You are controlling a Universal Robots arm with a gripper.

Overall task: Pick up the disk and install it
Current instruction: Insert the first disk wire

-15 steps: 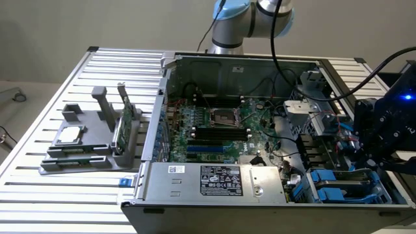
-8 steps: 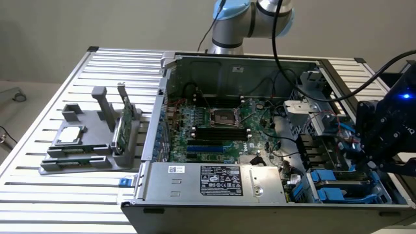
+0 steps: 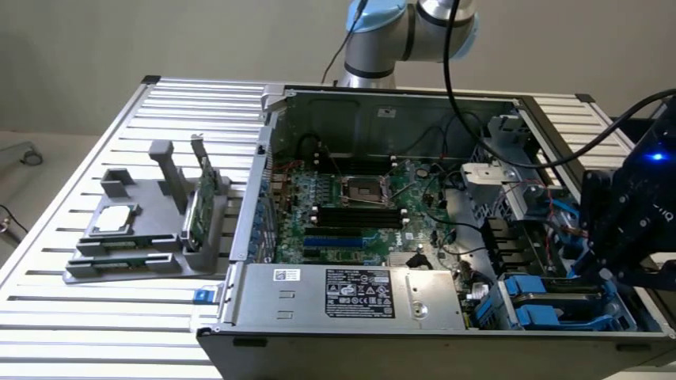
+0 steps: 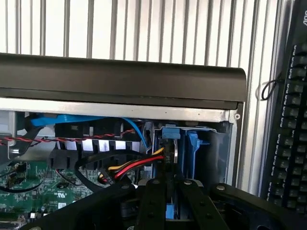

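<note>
The disk (image 4: pixel 175 149) stands on edge in the wrist view, a thin silver strip between blue plastic frame parts, reaching down into the case's drive bay (image 4: pixel 211 143). My gripper (image 4: pixel 171 194) has its black fingers (image 4: pixel 152 203) close together on the disk's near end. In the exterior view the arm's black wrist (image 3: pixel 634 214) hangs over the drive bay (image 3: pixel 544 305) at the case's near corner on the exterior view's right, where blue frames show.
Red, yellow and black cables (image 4: pixel 134 165) run right beside the disk. The open computer case (image 3: pixel 253 237) holds a motherboard (image 3: pixel 349 206) and power supply (image 3: pixel 349 293). A grey holder (image 3: pixel 138 253) with a square chip and a green card stands at the exterior view's left. A keyboard (image 4: pixel 288 120) lies outside the case.
</note>
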